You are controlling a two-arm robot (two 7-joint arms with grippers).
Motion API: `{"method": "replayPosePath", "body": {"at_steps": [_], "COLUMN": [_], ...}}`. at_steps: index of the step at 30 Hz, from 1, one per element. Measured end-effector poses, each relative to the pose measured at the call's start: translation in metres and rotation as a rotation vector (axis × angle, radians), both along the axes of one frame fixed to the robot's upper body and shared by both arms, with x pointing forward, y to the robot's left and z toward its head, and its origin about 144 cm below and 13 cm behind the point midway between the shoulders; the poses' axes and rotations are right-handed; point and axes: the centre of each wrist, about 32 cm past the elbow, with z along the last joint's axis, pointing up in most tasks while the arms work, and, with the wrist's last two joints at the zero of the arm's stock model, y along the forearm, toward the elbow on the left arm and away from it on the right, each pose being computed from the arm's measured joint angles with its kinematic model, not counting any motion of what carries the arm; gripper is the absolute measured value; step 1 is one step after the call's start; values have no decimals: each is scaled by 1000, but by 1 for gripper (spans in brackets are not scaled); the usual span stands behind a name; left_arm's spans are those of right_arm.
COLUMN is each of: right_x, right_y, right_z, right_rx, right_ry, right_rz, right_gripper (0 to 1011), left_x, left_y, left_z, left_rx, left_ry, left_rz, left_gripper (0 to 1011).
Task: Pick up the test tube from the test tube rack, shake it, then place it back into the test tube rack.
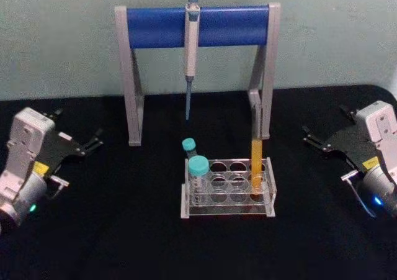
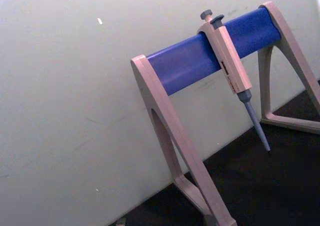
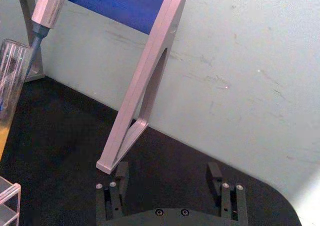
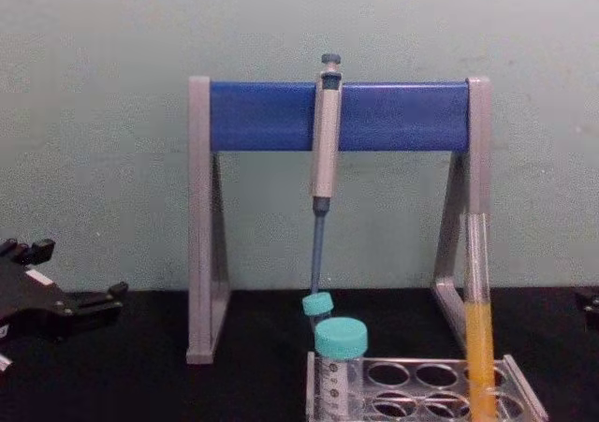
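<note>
Head view: test tube (image 1: 256, 168) stands upright in the test tube rack (image 1: 226, 213), far-right col. of holes; which row, can't tell. Lower part holds orange-yellow liq., top uncapped, well apart from both pincers. Rack sits on the black desk (image 1: 124, 230), centre front. Two teal-capped tubes (image 1: 198, 166) fill its far-left col., one behind the other. Behind the rack: grey pipette stand (image 1: 132, 75) w/ blue crossbar (image 1: 155, 27), and a pipette (image 1: 191, 50) hanging from the bar's middle, tip pointing down. Left pincer (image 4: 80, 270) is at the desk's far left, well apart from the rack, fingers spread wide. Right pincer (image 3: 167, 175) is at far right, also well apart, fingers wide; in the right wrist view it faces the stand's leg.
</note>
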Motion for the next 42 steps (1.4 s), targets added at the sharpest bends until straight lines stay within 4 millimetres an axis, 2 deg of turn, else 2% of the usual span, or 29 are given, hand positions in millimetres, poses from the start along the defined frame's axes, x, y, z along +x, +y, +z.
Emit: {"method": "replayPosePath", "body": {"at_steps": [18,29,42], "right_x": [-2,-15,-30], "right_y": [0,-1,1], "right_z": [2,9,25], "right_rx": [5,75,206], "right_ry": [0,54,195], "right_rz": [12,69,208], "right_gripper": [1000,1000,1000], "left_x": [0,0,0], "left_y": [0,0,0], "left_z": [0,0,0], "left_rx": [0,0,0], "left_ry": [0,0,0], "left_rz": [0,0,0], "left_gripper": [1001,1001,1001]}}
